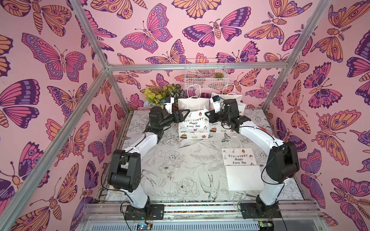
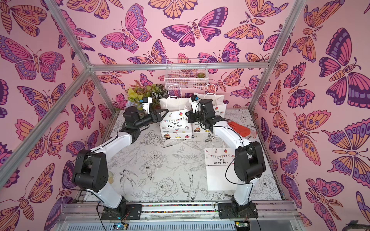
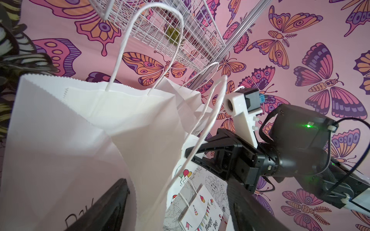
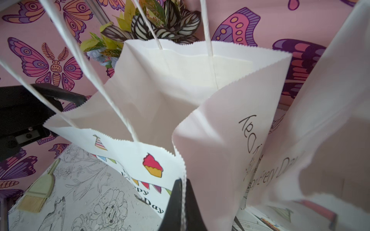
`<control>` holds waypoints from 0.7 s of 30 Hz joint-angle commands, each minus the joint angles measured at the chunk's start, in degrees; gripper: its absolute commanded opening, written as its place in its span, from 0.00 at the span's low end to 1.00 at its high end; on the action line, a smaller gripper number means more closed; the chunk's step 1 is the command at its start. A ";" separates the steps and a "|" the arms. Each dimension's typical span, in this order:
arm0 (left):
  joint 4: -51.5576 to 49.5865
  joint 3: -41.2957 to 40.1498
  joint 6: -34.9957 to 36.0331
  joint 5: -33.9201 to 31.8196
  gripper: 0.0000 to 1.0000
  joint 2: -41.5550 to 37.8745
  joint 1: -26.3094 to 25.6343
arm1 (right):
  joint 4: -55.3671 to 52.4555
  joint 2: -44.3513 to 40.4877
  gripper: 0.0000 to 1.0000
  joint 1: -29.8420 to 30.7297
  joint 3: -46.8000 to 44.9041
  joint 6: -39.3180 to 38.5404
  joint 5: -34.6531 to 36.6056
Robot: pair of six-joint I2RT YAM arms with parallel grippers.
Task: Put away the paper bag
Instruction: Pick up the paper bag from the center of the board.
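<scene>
In both top views: paper bag (image 1: 193,125) standing open at the back of the desk (image 1: 180,160), not put away yet. Right gripper (image 1: 206,114) pressed together on one top edge, left gripper (image 1: 185,113) spread wide at the other.

From the left wrist: side of the paper bag (image 3: 80,130) between the spread fingers (image 3: 112,210), not squeezed.

From the right wrist: right gripper (image 4: 183,185) pinching the front rim.

Probably just the start: one hold made, all the putting away to come.
</scene>
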 commanded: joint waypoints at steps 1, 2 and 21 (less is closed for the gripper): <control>-0.82 -4.25 1.14 -2.62 0.81 -9.00 0.53 | -4.11 -3.81 0.00 0.17 -0.63 1.03 -5.13; -2.80 -5.88 2.27 -4.37 0.81 -12.60 0.89 | -5.56 -4.80 0.00 0.16 -0.65 1.10 -6.44; -41.67 -9.32 5.05 9.71 0.81 -45.17 18.44 | -21.73 -16.60 0.00 -10.84 8.97 12.68 -50.43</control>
